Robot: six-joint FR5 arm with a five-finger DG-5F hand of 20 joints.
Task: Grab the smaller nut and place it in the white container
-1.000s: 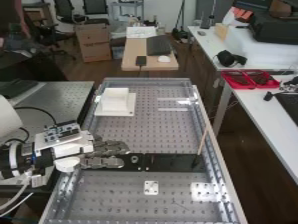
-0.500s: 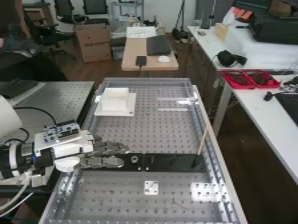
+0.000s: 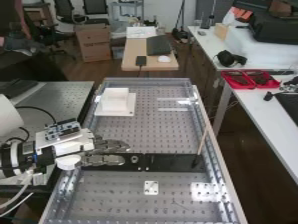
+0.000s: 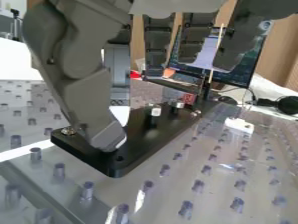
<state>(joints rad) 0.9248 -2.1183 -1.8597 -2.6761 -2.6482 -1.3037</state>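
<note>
The smaller nut is hidden, so I cannot tell exactly where it sits; the dark hand (image 3: 103,160) covers the arm-side end of the flat black bar (image 3: 176,162) in the high view. The hand is closing, its fingers (image 4: 156,45) hanging nearly straight, the thumb (image 4: 73,95) apart from them and reaching down over that end. Just past the thumb, the wrist view shows the larger nut (image 4: 155,111) on the bar. Next along, just beyond the fingertips, stands the bearing (image 3: 134,159). A thin wooden stick (image 3: 203,140) rises from the part of the bar well apart from the hand. The white container (image 3: 114,99) stands upright on a white base (image 3: 126,113), beyond the hand towards the far end of the bench (image 3: 120,200). Nearer the camera than the hand lies a small white plate (image 3: 147,191); far across from the fingertips, a red tray (image 3: 251,86) rests on a side table (image 3: 266,107).
</note>
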